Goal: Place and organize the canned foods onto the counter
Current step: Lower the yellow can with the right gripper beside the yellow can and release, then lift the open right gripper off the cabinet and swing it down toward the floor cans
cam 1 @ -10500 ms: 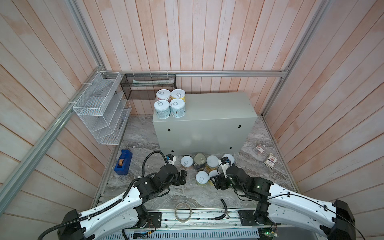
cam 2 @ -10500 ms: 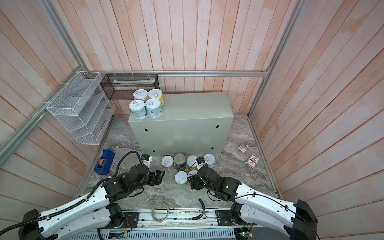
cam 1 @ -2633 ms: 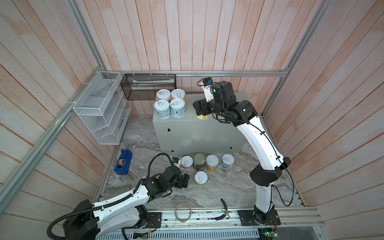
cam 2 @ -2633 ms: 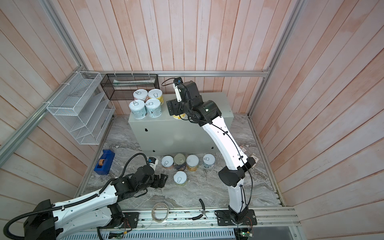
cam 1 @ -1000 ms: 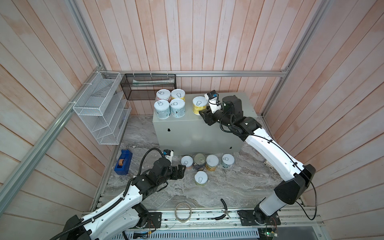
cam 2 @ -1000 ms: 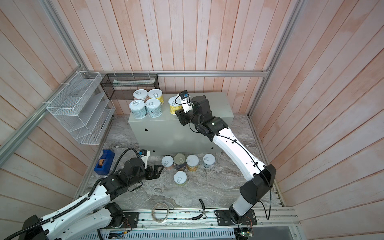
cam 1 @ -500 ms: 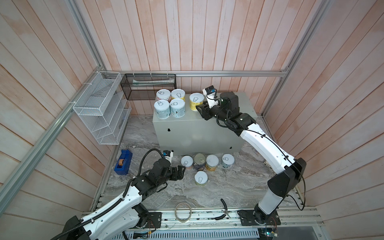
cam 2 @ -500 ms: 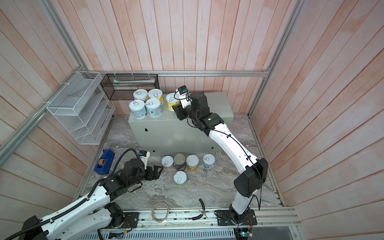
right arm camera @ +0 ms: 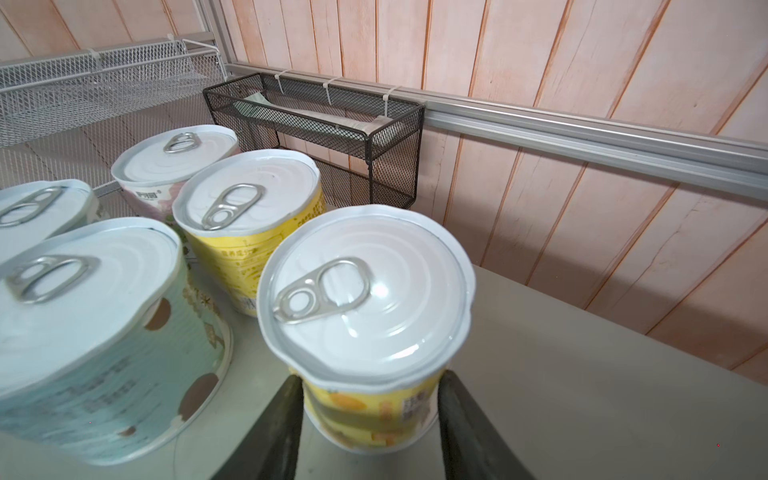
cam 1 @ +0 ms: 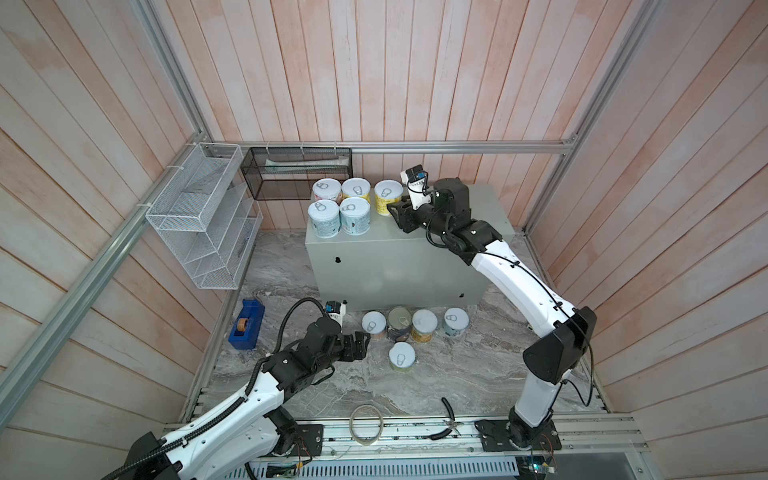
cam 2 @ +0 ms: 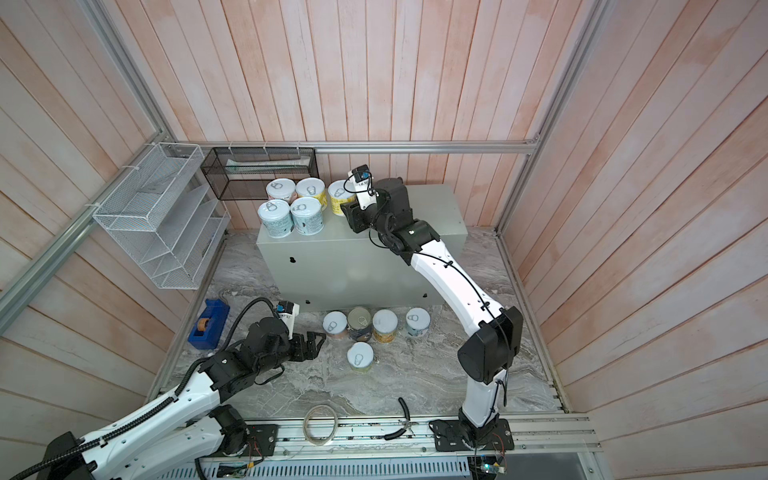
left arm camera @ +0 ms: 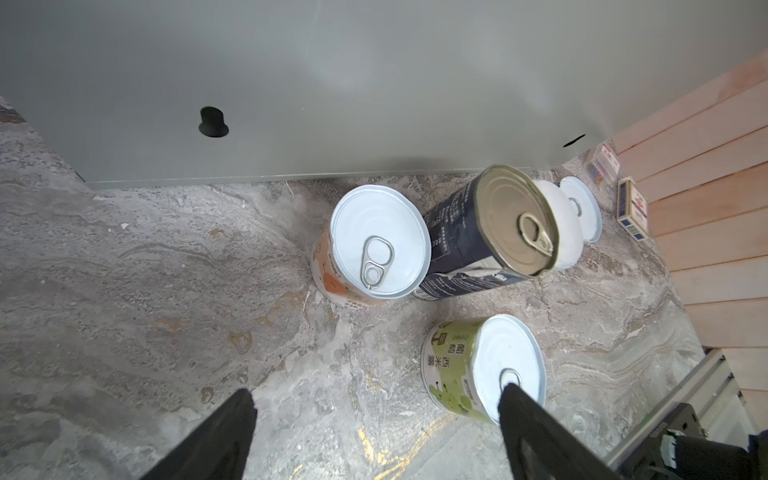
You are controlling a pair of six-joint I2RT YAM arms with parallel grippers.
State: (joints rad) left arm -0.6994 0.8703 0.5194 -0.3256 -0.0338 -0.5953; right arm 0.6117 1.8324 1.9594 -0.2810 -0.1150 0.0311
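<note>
The right gripper (right arm camera: pixel 369 386) is clenched on a yellow can (right arm camera: pixel 365 286), one finger on each side. The can stands upright on the counter (cam 1: pixel 415 257), at 3 o'clock of four other cans (cam 1: pixel 354 210) grouped in its 10 o'clock corner. The left gripper (left arm camera: pixel 378 392) hangs released and empty above the marble floor (cam 1: pixel 457 374). Five floor cans (cam 1: pixel 424 326) stand at its 2 o'clock.

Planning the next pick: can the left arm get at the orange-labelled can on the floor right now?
Probably yes: the left tool is open, low, facing the orange-labelled can, with only bare floor between them.
</note>
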